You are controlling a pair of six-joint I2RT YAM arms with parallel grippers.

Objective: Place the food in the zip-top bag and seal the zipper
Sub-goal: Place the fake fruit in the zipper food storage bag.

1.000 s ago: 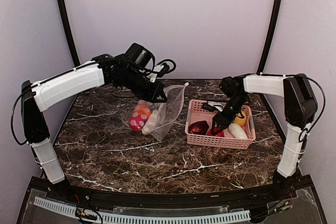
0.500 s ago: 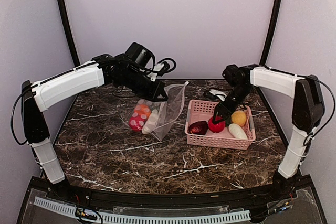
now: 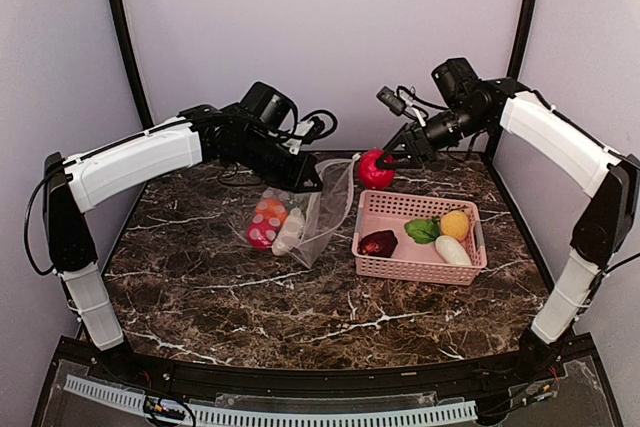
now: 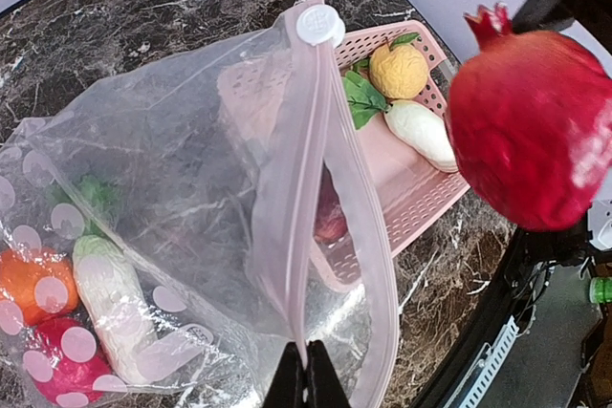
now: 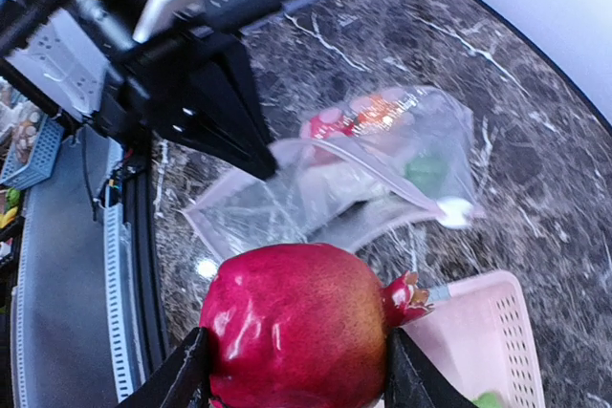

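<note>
Top external, zip-top bag (image 3: 325, 212): holding orange, white, red food (image 3: 268, 222)
Pink basket (image 3: 415, 272): holding maroon, yellow, white pieces
Left gripper (image 4: 306, 379): pinching zipper (image 4: 311, 188)
Right gripper (image 3: 388, 159): clamping pomegranate (image 3: 375, 169)

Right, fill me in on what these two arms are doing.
The left arm has its jaws shut on the zipper, holding the mouth of the zip-top bag up and open. Some food pieces already lie inside it. The right arm holds a red pomegranate in its jaws, in the air beside the bag mouth. A maroon piece, a green leaf, a yellow fruit and a white piece lie in the pink basket. The bag is not sealed.
</note>
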